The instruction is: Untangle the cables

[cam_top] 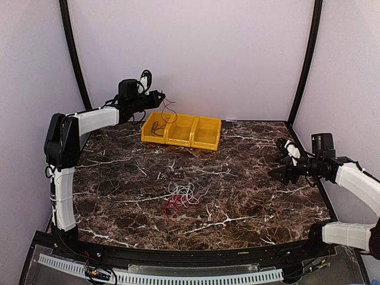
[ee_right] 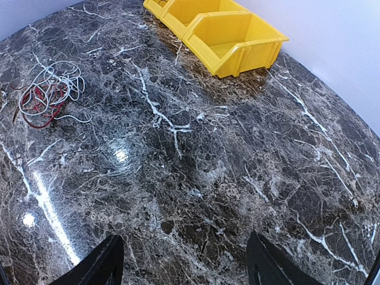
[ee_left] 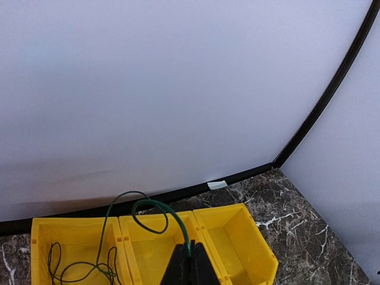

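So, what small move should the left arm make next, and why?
Probably open the left gripper and let the green cable fall into the yellow bins: it is pinched shut on the cable above them, and the cable's other end already lies in the leftmost bin.

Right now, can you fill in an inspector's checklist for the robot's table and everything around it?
Surface: dark marble table, shiny, with white veins.
Job's things: the green wire hangs from the left hand and droops into the left box of the yellow bins. The red and white wires lie tangled together mid-table.
Clutter: nothing seen.
Hands: the left hand is shut on the green wire, above the bins. The right hand is open and empty, over the table's right side.
Cables: a black arm cable loops at the left wrist.
Surroundings: plain pale walls and black poles.
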Controlling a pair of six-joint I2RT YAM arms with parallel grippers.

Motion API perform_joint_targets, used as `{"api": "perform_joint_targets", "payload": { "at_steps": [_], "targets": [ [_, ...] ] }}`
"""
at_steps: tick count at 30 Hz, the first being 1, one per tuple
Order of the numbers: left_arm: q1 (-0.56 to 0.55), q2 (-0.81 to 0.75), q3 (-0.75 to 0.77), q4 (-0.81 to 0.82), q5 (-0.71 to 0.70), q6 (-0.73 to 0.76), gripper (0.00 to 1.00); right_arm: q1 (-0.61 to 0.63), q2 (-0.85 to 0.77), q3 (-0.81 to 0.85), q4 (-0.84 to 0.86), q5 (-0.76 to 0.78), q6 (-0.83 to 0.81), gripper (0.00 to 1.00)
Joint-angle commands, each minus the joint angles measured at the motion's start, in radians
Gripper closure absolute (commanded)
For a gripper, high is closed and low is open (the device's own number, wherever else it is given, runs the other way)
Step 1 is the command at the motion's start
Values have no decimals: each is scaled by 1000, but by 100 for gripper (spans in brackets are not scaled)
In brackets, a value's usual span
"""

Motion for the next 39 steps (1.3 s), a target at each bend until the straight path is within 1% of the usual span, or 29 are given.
{"api": "perform_joint_targets", "payload": {
  "at_steps": [1, 10, 14, 22, 26, 30, 31, 35, 39],
  "targets": [
    [-1, -66, -54, 46, -22, 10, 100, -7, -1, -5, 13, -1, -6, 27],
    [12, -65, -158, 72, -75, 32, 100, -8, -1, -6, 12, -2, -8, 27],
    [48, -57, -161, 54, -97, 37, 100, -7, -1, -6, 12, -1, -8, 27],
    [115, -41, -169, -1, -95, 12, 100, -7, 9, -2, 8, 0, -10, 27],
    [118, -48, -173, -15, -49, -19, 100, -7, 14, -1, 5, 0, -14, 27],
    [118, -61, -192, -24, 45, -72, 100, -7, 11, -1, 4, 0, -14, 27],
    [116, -66, -218, -18, 68, -81, 100, -7, 10, -1, 4, 0, -14, 27],
    [105, -93, -291, 16, 84, -96, 100, -6, 18, 3, -1, -6, -16, 27],
    [90, -79, -292, 13, 86, -89, 100, -6, 41, 14, -15, -13, -21, 27]
  ]
}}
